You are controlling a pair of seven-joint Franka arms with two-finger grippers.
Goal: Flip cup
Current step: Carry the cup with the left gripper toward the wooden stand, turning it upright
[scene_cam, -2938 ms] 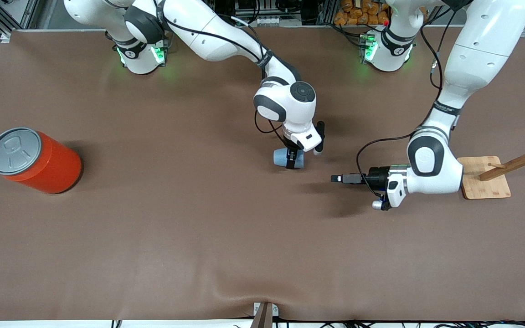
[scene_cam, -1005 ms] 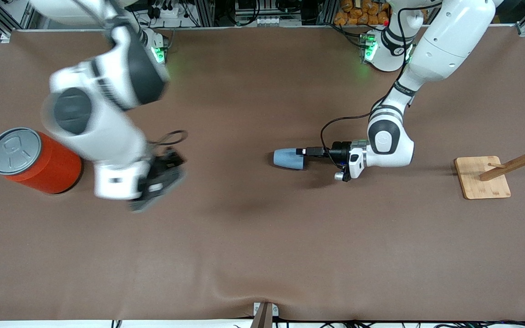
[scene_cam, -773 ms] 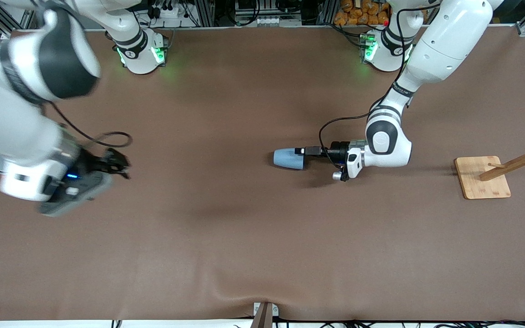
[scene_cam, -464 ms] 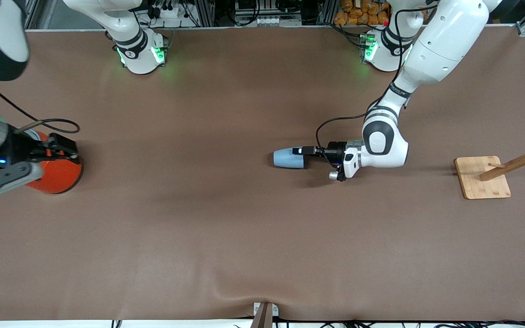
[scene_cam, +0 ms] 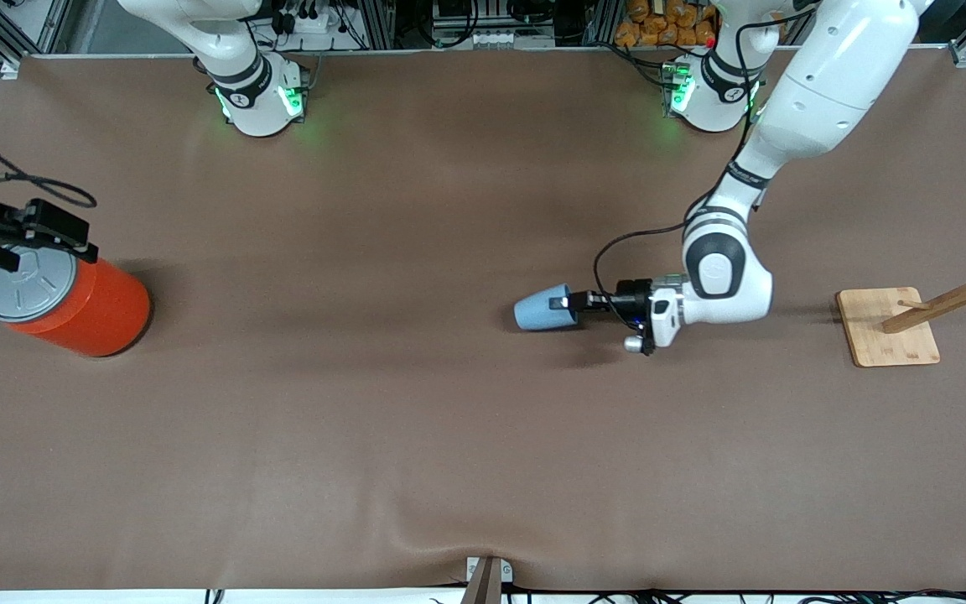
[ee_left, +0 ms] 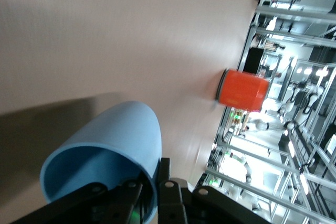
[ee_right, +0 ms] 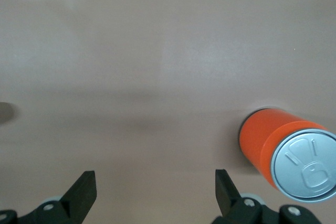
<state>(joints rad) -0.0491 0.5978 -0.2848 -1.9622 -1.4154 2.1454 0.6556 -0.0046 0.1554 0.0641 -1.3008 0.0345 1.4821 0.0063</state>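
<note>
The light-blue cup [scene_cam: 542, 309] lies tilted on its side near the middle of the brown table, its open mouth toward the left arm's end. My left gripper [scene_cam: 568, 300] is shut on the cup's rim. In the left wrist view one finger is inside the light-blue cup [ee_left: 110, 140] and one outside, so the left gripper [ee_left: 150, 184] pinches the wall. My right gripper [scene_cam: 33, 237] is open and empty over the orange can, and it shows open in the right wrist view [ee_right: 155, 192].
A large orange can [scene_cam: 85, 302] with a grey pull-tab lid stands at the right arm's end; it also shows in the right wrist view [ee_right: 273, 145] and the left wrist view [ee_left: 242, 88]. A wooden rack on a bamboo base [scene_cam: 890, 331] stands at the left arm's end.
My right arm let go of the cup and swung away to the can. My left gripper reached the cup, shut on its rim, then tilted it and drew it slightly toward the left arm's end.
</note>
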